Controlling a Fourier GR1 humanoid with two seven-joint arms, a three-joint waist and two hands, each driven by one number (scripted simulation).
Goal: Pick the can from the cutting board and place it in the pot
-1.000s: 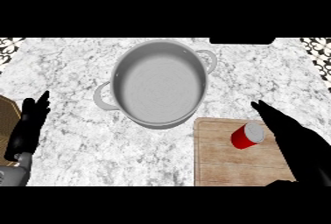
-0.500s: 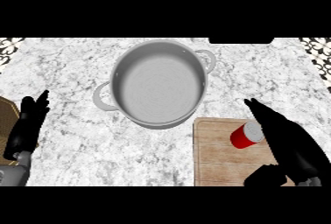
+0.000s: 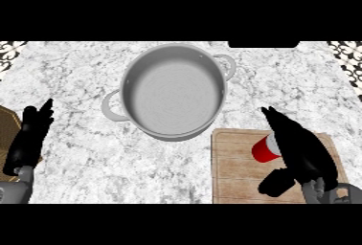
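Here the can lies just left of the open, apparently untouching right hand.

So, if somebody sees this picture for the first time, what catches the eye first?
Probably the big grey pot in the upper middle of the marble counter. Next comes the red can on the wooden cutting board at the lower right, partly covered by the black right hand. The left hand rests open at the left edge.

left hand open — resting, right hand fingers straight
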